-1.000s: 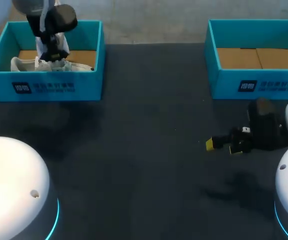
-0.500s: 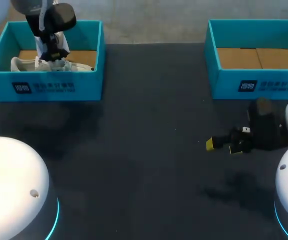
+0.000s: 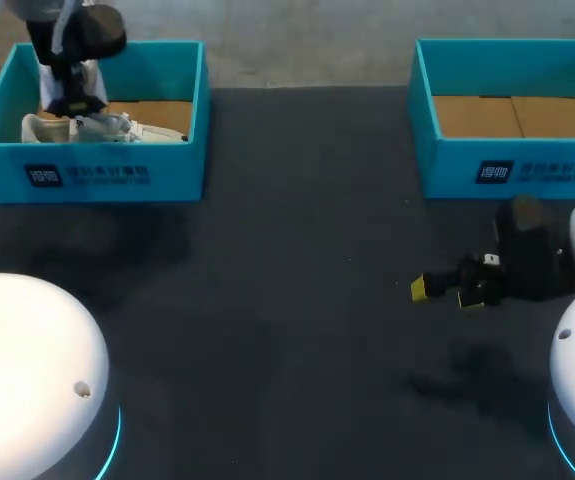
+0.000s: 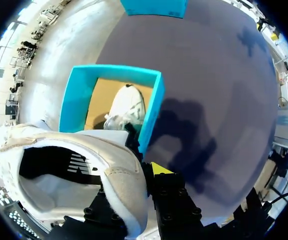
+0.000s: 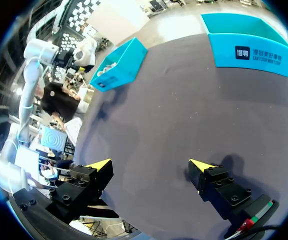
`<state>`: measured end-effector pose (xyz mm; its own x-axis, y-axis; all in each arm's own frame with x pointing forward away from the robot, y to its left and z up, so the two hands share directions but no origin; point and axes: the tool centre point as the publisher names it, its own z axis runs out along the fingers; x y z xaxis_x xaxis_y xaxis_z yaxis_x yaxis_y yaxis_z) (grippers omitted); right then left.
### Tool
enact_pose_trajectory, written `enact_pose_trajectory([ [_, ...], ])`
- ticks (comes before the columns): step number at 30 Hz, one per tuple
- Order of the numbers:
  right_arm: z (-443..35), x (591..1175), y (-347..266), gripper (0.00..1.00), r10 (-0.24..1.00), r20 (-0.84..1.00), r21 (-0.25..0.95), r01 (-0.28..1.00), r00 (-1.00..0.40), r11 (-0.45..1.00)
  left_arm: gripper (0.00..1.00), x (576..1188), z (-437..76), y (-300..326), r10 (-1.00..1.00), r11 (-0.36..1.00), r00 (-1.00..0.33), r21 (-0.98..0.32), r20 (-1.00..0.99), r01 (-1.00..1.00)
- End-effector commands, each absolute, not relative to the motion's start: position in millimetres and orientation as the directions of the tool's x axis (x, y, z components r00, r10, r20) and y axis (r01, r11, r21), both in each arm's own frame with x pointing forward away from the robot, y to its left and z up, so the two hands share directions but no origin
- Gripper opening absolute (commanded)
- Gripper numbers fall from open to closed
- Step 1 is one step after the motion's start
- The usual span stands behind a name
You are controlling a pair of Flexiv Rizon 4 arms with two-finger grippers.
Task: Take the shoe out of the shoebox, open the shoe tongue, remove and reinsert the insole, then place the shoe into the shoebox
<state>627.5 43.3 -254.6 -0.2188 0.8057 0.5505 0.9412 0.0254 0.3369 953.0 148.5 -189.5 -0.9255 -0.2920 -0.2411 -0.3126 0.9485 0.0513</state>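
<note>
While the left gripper (image 4: 133, 182) pinches the white leather sneaker (image 4: 113, 160) by its heel rim above the open teal cardboard shoebox (image 4: 153, 107), that thin hold could slip; the right gripper (image 5: 151, 162) hovers, fingers wide.

Head view: kinda dim, soft light from above, no hard shadow edges. Dark table (image 3: 287, 300) soaks up light, zero glare on it. Fuzzy shadow blob on table just below right gripper (image 3: 442, 293), wider faint one in front of left shoebox (image 3: 97, 175). White arm bases (image 3: 27, 370) way brighter than everything else, near blown out. Left wrist view: white shoe (image 4: 83, 155) clamped in left gripper (image 4: 136, 175) catches most light, its inside goes dark. Deeper arm shadow on table beside box. Right wrist view: brighter overall, small soft shadow next to one finger.
</note>
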Motion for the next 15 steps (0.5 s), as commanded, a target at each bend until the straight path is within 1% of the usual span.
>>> enact_pose_trajectory([
  [1, -254, 625, 44, 1.00, 0.809, 0.547, 0.338, 0.941, -0.216, 0.023, 0.00, 973, -191, 166, -0.316, 0.938, -0.921, 0.070, -0.228, -0.340],
  [6, -254, 625, 44, 1.00, 0.809, 0.547, 0.338, 0.941, -0.216, 0.023, 0.00, 994, -196, 184, -0.337, 0.922, -0.913, 0.118, -0.230, -0.369],
  [8, -254, 625, 44, 1.00, 0.809, 0.547, 0.338, 0.941, -0.216, 0.023, 0.00, 996, -196, 186, -0.338, 0.922, -0.913, 0.114, -0.230, -0.370],
  [9, -254, 625, 44, 1.00, 0.809, 0.547, 0.338, 0.941, -0.216, 0.023, 0.00, 1007, -198, 194, -0.346, 0.914, -0.908, 0.133, -0.234, -0.383],
  [15, -254, 625, 44, 1.00, 0.809, 0.547, 0.338, 0.941, -0.216, 0.023, 0.00, 1025, -198, 208, -0.388, 0.897, -0.890, 0.125, -0.238, -0.424],
])
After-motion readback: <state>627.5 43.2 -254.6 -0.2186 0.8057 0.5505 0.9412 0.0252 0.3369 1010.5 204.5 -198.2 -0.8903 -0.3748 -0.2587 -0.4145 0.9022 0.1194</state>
